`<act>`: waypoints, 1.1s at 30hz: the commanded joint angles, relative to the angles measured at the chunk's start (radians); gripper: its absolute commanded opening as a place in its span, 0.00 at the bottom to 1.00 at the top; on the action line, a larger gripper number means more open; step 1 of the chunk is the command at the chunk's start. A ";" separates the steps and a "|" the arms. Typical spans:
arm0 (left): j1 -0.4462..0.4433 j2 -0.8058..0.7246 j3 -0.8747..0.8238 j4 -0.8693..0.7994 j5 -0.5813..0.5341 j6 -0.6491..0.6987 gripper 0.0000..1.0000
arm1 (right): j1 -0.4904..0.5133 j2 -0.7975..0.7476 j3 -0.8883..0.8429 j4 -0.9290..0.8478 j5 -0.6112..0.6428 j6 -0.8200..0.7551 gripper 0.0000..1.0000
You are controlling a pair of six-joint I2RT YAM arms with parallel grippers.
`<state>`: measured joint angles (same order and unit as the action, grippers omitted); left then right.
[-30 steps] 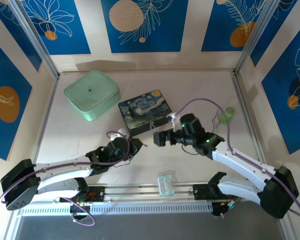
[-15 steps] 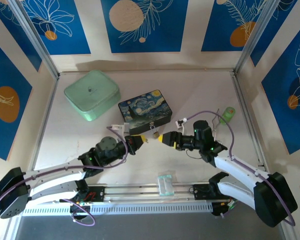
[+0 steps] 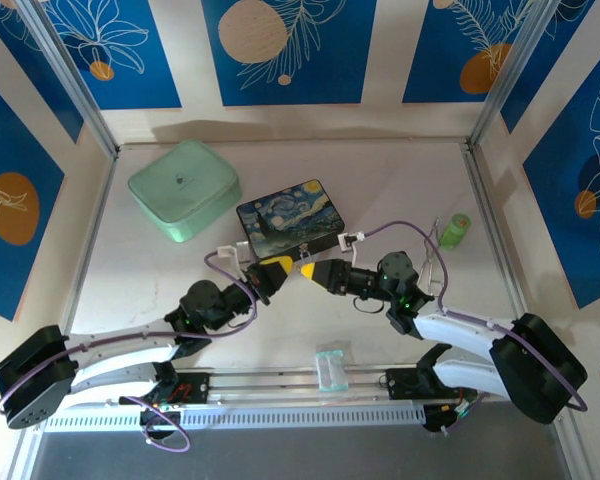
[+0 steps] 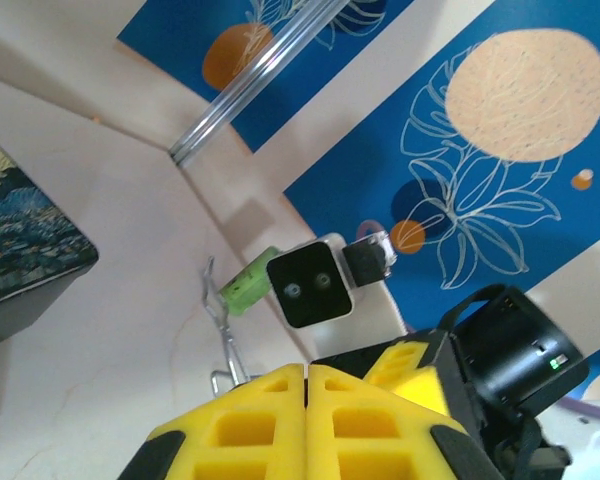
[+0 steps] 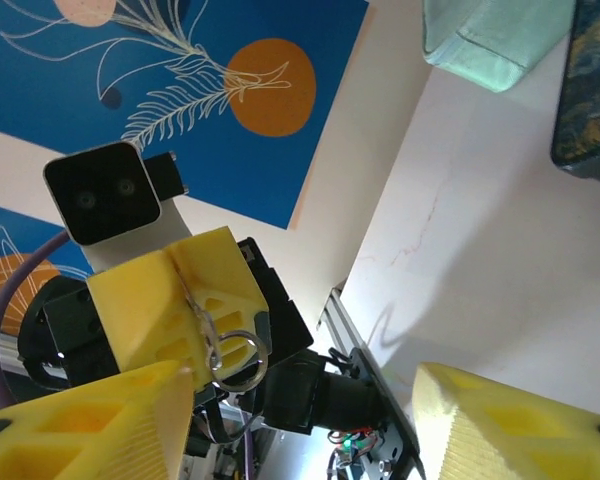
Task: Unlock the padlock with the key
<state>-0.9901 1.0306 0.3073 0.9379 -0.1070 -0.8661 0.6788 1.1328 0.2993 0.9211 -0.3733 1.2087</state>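
clamping the key [image 5: 194, 300] tight, the left pincer [image 3: 271, 267] sits just in front of the starry-night tin [image 3: 290, 221]. the key's long axis follows the seam between the pads, its ring [image 5: 242, 350] poking out at the lower end. facing it before the same tin, the right pincer [image 3: 308, 271] is spread wide, grasping nothing.
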 commanded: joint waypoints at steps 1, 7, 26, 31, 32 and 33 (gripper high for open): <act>0.007 0.012 0.000 0.109 0.013 -0.052 0.00 | 0.014 0.005 0.031 0.115 0.024 -0.015 0.54; 0.006 0.016 -0.014 0.117 0.000 -0.089 0.00 | 0.011 0.017 0.046 0.135 0.031 -0.008 0.45; 0.007 0.043 -0.010 0.139 0.000 -0.119 0.00 | 0.016 0.058 0.071 0.189 0.006 0.003 0.27; 0.007 0.044 -0.004 0.133 -0.003 -0.120 0.00 | 0.012 0.062 0.064 0.193 0.002 0.010 0.21; 0.007 0.045 -0.003 0.132 -0.006 -0.121 0.00 | 0.013 0.064 0.064 0.193 -0.001 0.012 0.21; 0.007 0.045 -0.004 0.133 -0.009 -0.123 0.00 | 0.013 0.065 0.063 0.193 0.000 0.012 0.21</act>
<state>-0.9901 1.0710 0.3035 1.0187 -0.1051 -0.9722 0.6880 1.1900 0.3496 1.0851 -0.3664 1.2175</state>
